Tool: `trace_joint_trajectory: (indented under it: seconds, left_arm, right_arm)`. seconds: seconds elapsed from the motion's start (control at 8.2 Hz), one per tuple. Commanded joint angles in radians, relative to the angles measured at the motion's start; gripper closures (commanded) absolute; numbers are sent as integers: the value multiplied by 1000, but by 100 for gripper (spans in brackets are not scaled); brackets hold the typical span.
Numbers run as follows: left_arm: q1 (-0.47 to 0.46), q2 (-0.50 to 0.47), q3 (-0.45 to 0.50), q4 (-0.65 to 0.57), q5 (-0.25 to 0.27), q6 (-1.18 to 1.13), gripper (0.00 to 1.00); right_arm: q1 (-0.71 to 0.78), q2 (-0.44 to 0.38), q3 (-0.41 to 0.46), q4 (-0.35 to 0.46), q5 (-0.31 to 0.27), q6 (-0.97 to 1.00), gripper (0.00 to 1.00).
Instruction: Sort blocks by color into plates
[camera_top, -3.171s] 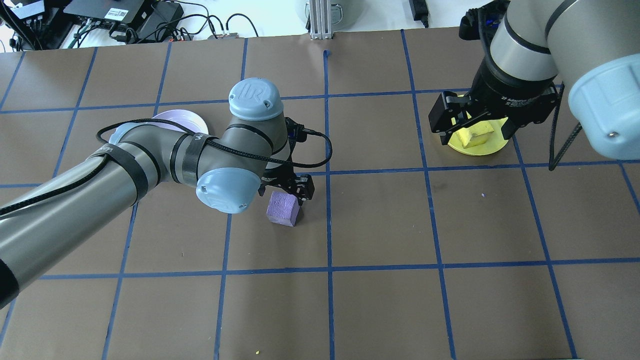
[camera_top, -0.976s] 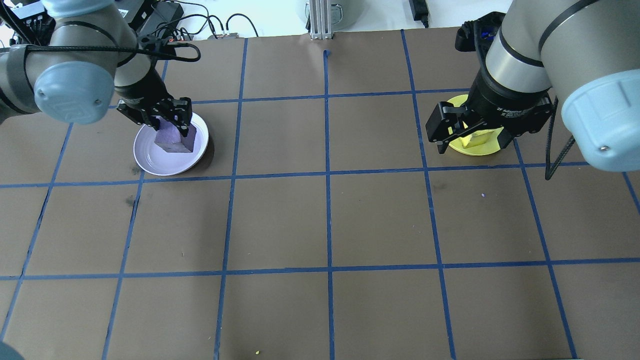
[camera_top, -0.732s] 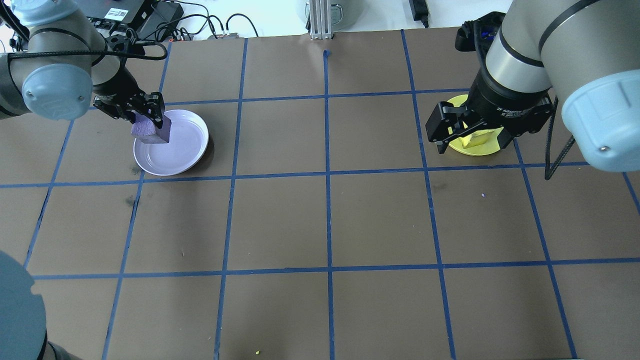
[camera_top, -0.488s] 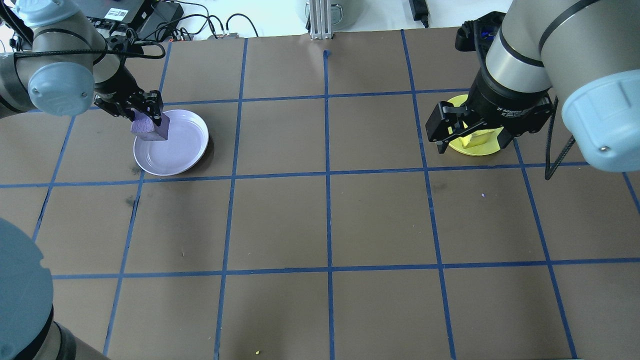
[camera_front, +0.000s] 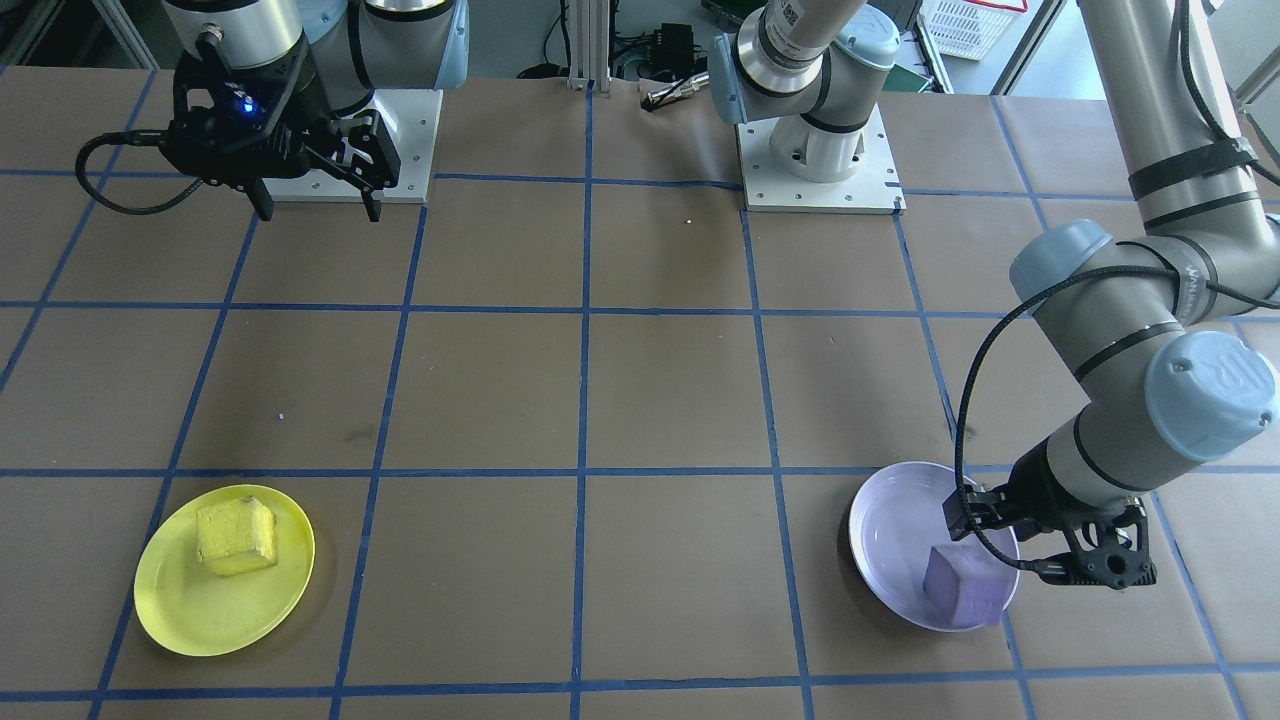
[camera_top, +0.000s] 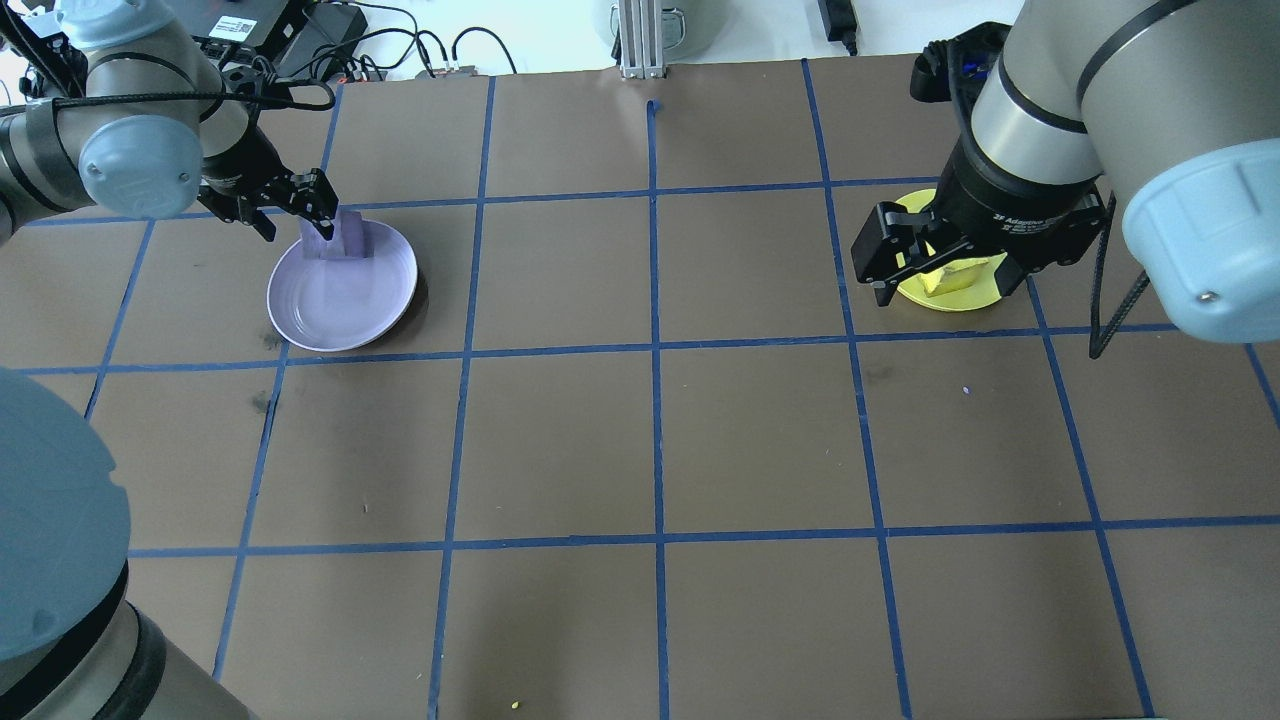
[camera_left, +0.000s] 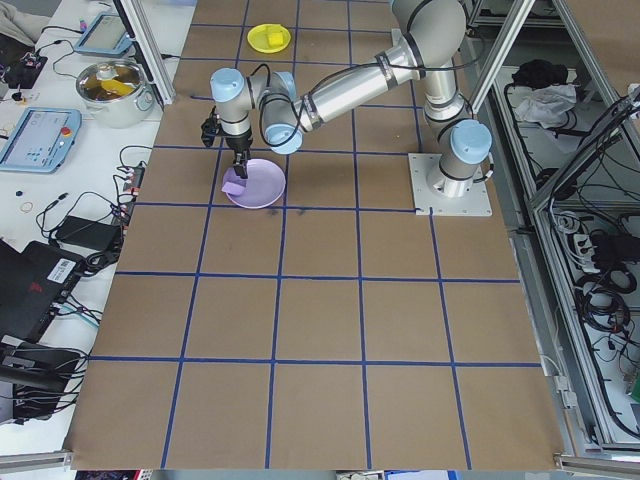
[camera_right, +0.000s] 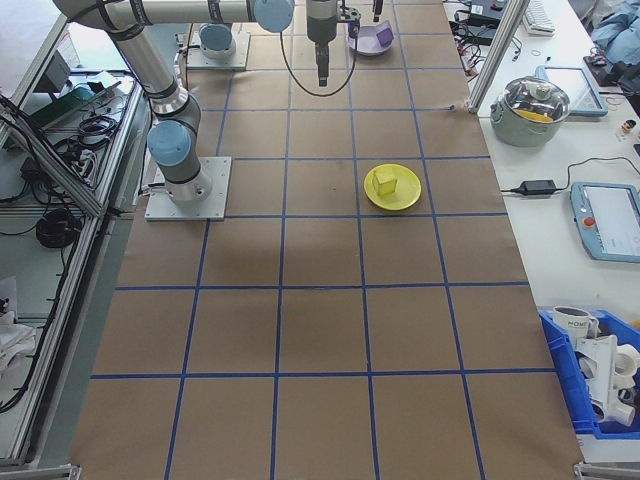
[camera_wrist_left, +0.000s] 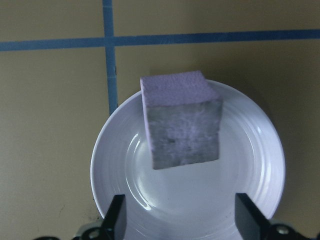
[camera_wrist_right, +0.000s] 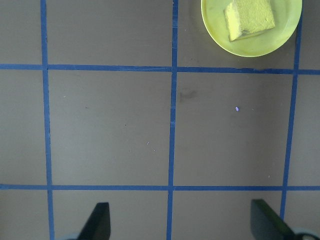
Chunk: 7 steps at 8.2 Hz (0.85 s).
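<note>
Left gripper (camera_wrist_left: 177, 220): fingers (camera_wrist_left: 116, 216) spread wide, empty, both tips at the bottom edge of the wrist view, apart from the block ahead of them. Purple block (camera_wrist_left: 180, 120): one, just released and still falling into the lavender plate (camera_wrist_left: 260, 165), toward the plate's far rim as the wrist camera sees it; in the front-facing view it is at the plate's outer side, beside the gripper (camera_front: 1085, 560). Lavender plate: one, resting just inside a corner of blue tape lines (camera_wrist_left: 107, 55), with bare brown table (camera_top: 560, 440) on every side.

Right gripper (camera_wrist_right: 175, 220): fingers (camera_wrist_right: 98, 218) wide apart, nothing between them, held high above bare table. Yellow block (camera_wrist_right: 249, 18): one, lying in the yellow plate (camera_wrist_right: 220, 35), slightly off its centre. Yellow plate: one, near the table's outer edge, well apart from the lavender plate.

Open room: the whole middle of the table between the two plates, squared off by tape.

Left arm (camera_front: 1150, 330): reaches far out from its base, elbow bent, wrist pointing down beside the lavender plate's rim. Right arm (camera_top: 1090, 120): raised, wrist pointing straight down.
</note>
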Motion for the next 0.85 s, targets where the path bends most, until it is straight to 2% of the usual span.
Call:
trace_joint_trajectory:
  seconds: [0.0, 0.37, 0.49, 0.61, 0.73]
  left_arm:
    - [-13, 71, 3, -62, -3, -3, 0]
    - [-18, 297, 0, -313, -1, -49, 0]
    - [-18, 342, -6, -321, -27, -140, 0]
    - [-31, 374, -11, -323, -83, -200, 0]
    - [-53, 399, -16, -325, -79, -202, 0]
  right_arm:
    - [0, 1, 0, -1, 1, 0, 0]
    - [0, 1, 0, -1, 2, 2, 0]
    - [0, 1, 0, -1, 1, 2, 0]
    - [0, 1, 0, -1, 2, 2, 0]
    - [0, 1, 2, -1, 2, 0, 0]
